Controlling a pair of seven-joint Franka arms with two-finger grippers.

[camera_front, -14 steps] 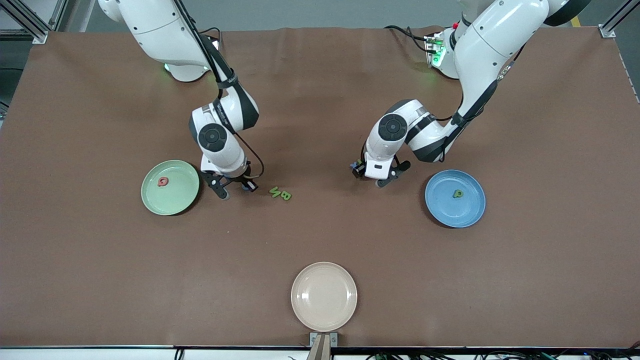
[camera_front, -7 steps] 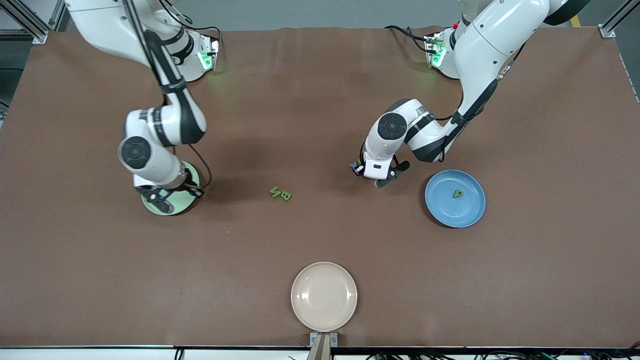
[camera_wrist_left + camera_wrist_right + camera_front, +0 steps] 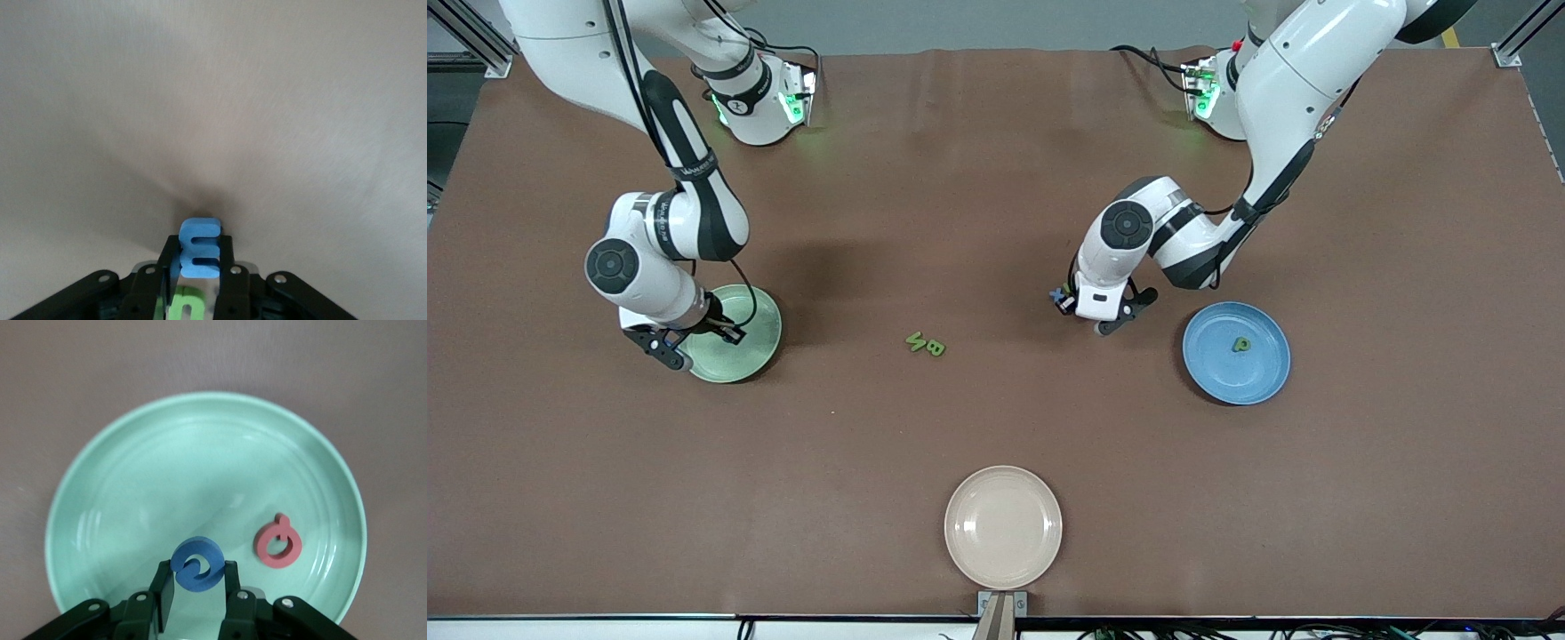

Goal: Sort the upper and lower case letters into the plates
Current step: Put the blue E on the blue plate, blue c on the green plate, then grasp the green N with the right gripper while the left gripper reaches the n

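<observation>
My right gripper (image 3: 680, 342) is shut on a round blue letter (image 3: 198, 564) and holds it over the pale mint green plate (image 3: 751, 342), above the middle. A round red letter (image 3: 277, 541) lies in that plate beside it. My left gripper (image 3: 1064, 303) is shut on a blue letter E (image 3: 200, 248) low over bare table, between the blue plate (image 3: 1258, 373) and two green letters, an S (image 3: 915, 341) and a B (image 3: 935, 348). One green letter (image 3: 1240, 344) lies in the blue plate.
A cream-beige plate (image 3: 1003, 526) sits at the table's edge nearest the front camera, in the middle. The brown mat (image 3: 996, 418) lies bare between the plates but for the green S and B.
My right arm swung from beside the green S and B toward its own end of the table, carrying the blue letter over the mint plate. My left arm barely moved.
</observation>
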